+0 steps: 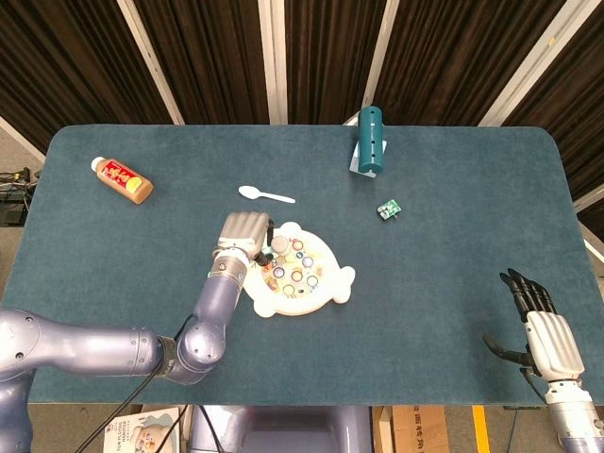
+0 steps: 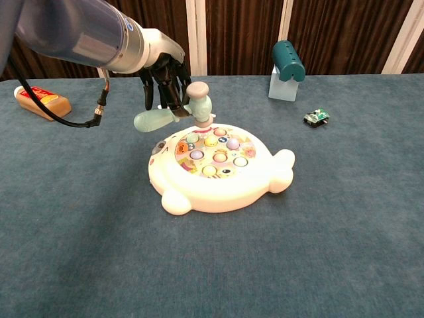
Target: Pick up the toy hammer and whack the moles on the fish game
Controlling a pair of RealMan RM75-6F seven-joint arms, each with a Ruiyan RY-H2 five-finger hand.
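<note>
The white fish game (image 2: 218,179) (image 1: 326,293) lies mid-table with several coloured moles (image 2: 213,154) on its round face. My left hand (image 2: 164,83) (image 1: 242,231) grips the pale green handle of the toy hammer (image 2: 199,105) (image 1: 280,244). The hammer head hangs just above the game's far-left moles, lifted off them. My right hand (image 1: 540,326) rests at the table's near right corner, fingers apart and holding nothing; the chest view does not show it.
A white spoon (image 1: 265,195) lies just behind the game. A teal cylinder on a pale block (image 1: 369,142) (image 2: 286,61) stands at the back. A small green part (image 1: 388,209) (image 2: 317,117) lies right of the game. A sauce bottle (image 1: 123,179) (image 2: 41,103) sits far left.
</note>
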